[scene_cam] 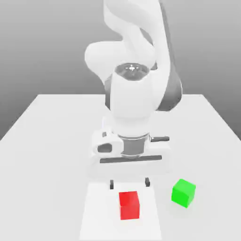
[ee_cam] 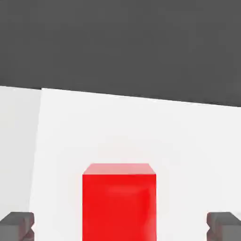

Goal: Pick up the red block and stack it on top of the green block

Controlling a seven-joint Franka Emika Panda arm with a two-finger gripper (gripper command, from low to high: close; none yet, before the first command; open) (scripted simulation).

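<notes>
Exterior view: plain bright red block, unmarked, beside green block.

- The red block is a small, plain, bright red cube resting flat on the white table, toward the near edge in the exterior view.
- The green block is a matching bright green cube, flat on the table, near the red block on the exterior view's right, not touching.
</notes>
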